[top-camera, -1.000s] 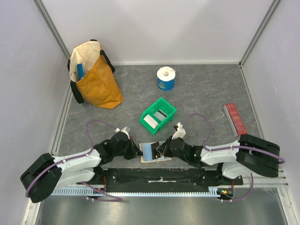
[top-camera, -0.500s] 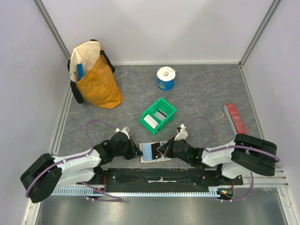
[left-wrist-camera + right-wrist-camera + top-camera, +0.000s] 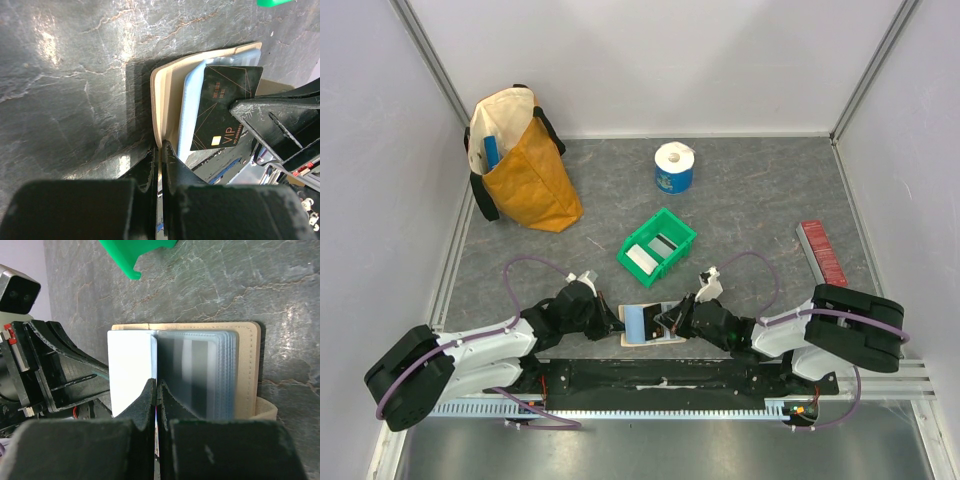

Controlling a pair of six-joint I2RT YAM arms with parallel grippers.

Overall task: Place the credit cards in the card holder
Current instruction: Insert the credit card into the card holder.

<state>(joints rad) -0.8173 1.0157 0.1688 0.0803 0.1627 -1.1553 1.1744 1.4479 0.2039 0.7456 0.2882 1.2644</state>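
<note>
A: Nearest first. What about the left gripper [image 3: 160, 149]?
B: Pressed together, pinching the near tan edge of the card holder [image 3: 161, 95]. Seems to pin it flat on the table [image 3: 760, 200].
A: And the right gripper [image 3: 156, 386]?
B: Pressed together too, nipping the dark card [image 3: 225, 100] by one edge. Hard to spot from its own camera, seen only edge-on there.
A: Where to find the card holder?
B: Lying open between the two grippers, close to the near table edge. At 3 o'clock from the left one, at 9 o'clock from the right one.
A: Which way for the card?
B: Lying over the clear pockets [image 3: 195, 375], touching or just above, can't tell which. Turned with its long side from 1 to 7 o'clock in the left wrist view. Probably needs a small slide along that long side into a pocket. Hard to see the pocket mouth itself. Best done by the right gripper, nearer and holding the card.
A: And the pose?
B: Low and stretched along the near edge, both of them, aimed at each other: left arm [image 3: 480, 350] toward 3 o'clock, right arm [image 3: 790, 328] toward 9.
A: Farther out?
B: At 12 o'clock from the card holder, a green bin [image 3: 680, 224] with pale cards [image 3: 642, 257] inside. Waiting for a later turn, most likely.
</note>
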